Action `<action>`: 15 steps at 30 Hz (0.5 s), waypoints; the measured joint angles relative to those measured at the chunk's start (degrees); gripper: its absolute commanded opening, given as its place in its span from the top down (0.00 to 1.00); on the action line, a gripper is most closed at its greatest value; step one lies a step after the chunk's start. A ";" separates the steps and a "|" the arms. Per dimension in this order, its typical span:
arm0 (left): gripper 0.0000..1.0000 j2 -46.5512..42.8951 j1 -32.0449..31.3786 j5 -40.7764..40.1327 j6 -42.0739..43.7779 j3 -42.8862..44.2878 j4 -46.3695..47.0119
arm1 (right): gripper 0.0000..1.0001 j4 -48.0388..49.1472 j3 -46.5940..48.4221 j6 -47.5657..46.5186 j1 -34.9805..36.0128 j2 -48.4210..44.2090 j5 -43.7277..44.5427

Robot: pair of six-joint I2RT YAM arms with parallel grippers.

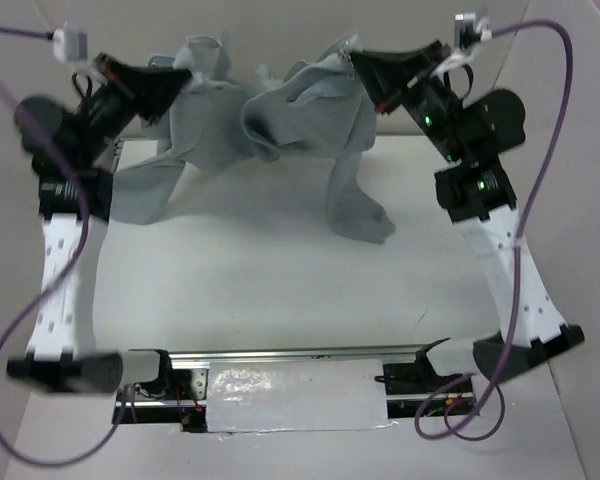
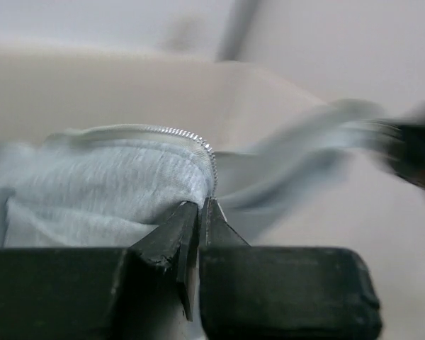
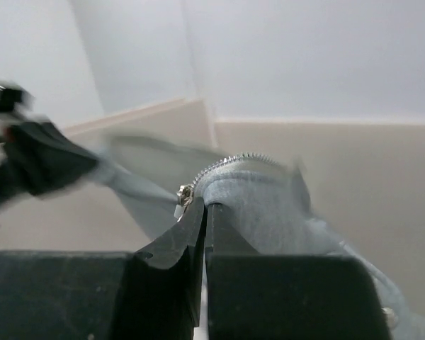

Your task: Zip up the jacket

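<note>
The light-grey fleece jacket hangs lifted above the far side of the table, stretched between both arms, its sleeves drooping to the tabletop. My left gripper is shut on the jacket's front edge. In the left wrist view, the left gripper pinches the fabric just beside the zipper teeth. My right gripper is shut on the other end of the jacket's edge. The right wrist view shows the right gripper clamping the cloth right next to the metal zipper slider.
The white table lies below the jacket. One sleeve touches down at the left and another at the right. A metal rail runs along the near edge. Purple cables loop beside both arms. Walls stand close behind.
</note>
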 measured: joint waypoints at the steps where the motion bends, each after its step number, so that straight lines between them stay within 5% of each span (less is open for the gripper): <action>1: 1.00 -8.52 -3.32 2.51 1.25 -4.81 2.54 | 1.00 3.65 -5.01 -0.37 0.44 -3.17 -0.57; 7: 1.00 -30.18 -14.49 6.62 7.87 -28.92 13.46 | 1.00 9.75 -38.23 -0.76 5.84 -16.20 -3.89; 15: 1.00 -24.92 -31.95 -8.09 2.34 -78.82 3.02 | 1.00 6.64 -76.76 4.57 16.59 -15.54 -7.69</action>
